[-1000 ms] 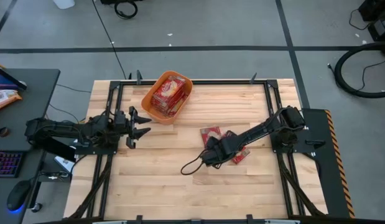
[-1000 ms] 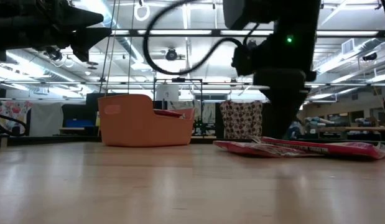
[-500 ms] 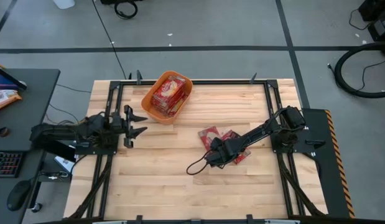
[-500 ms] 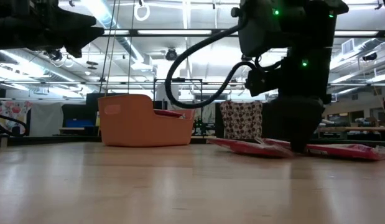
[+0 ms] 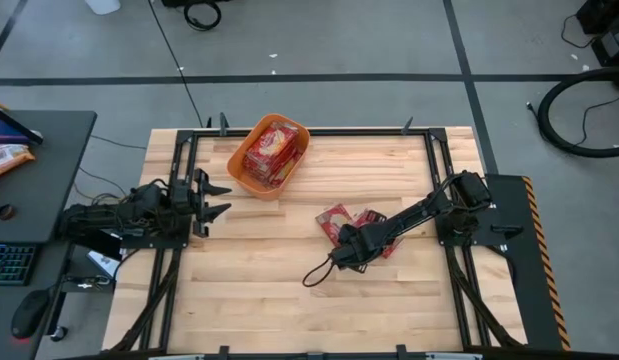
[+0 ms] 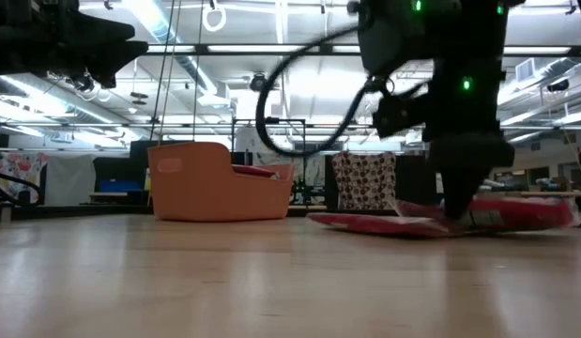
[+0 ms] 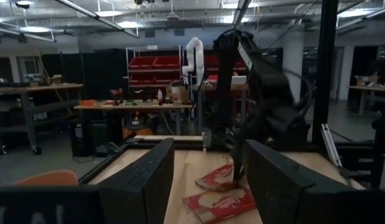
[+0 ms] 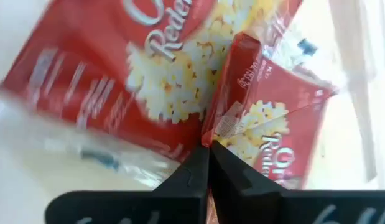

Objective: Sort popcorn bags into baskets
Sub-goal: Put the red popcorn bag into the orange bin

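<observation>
Two red popcorn bags (image 5: 338, 217) (image 5: 375, 219) lie side by side on the table right of the middle; the low view shows one flat (image 6: 365, 222). My right gripper (image 5: 347, 240) stands over them, shut on the right-hand bag (image 8: 273, 124), with the other bag (image 8: 130, 68) beside it. The orange basket (image 5: 241, 160) stands at the far left-centre with several popcorn bags (image 5: 271, 152) piled inside. My left gripper (image 5: 213, 196) hovers open near the table's left edge, on the near side of the basket, with nothing between its fingers (image 7: 142, 183). My right gripper pinches a raised fold at the bag's edge (image 8: 232, 112) between its two shut fingers. The fingers come from above, pointing down. One end of the bag (image 6: 520, 212) stands a little off the table, while the part by the fingers stays low against the other bag.
A black cable loop (image 5: 318, 271) hangs from my right arm over the table, near side of the bags. Black rails (image 5: 185, 170) frame the tabletop. Bare wood (image 5: 289, 300) stretches across the near half. A desk with a keyboard (image 5: 9, 262) stands off the left.
My right gripper has come down onto the two bags and taken hold of the right-hand one, whose outer end has risen slightly off the table. My left gripper has drawn back toward the table's left edge, still open.
</observation>
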Motion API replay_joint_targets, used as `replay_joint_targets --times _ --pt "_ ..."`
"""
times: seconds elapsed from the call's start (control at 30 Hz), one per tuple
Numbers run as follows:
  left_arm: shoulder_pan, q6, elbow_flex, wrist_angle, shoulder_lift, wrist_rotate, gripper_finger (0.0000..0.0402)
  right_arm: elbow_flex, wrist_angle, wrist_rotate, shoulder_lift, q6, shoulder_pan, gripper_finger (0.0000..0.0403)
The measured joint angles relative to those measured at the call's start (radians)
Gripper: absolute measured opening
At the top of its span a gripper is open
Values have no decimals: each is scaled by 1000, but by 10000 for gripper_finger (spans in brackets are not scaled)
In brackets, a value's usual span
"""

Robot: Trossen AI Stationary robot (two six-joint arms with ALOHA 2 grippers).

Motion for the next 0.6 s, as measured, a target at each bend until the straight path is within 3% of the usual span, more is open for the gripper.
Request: replay_joint_targets --times 0.13,0.37,0.47,0.6 --pt "0 -1 0 -7 -1 0 194 73 -76 65 0 -97 3 6" --pt "0 -2 0 -7 -1 1 194 189 -116 331 0 -372 -31 4" --pt "0 -2 0 -9 -1 1 194 217 -58 434 0 -547 -73 4" --pt "0 7 0 -19 -1 1 194 221 131 494 0 -830 -146 4"
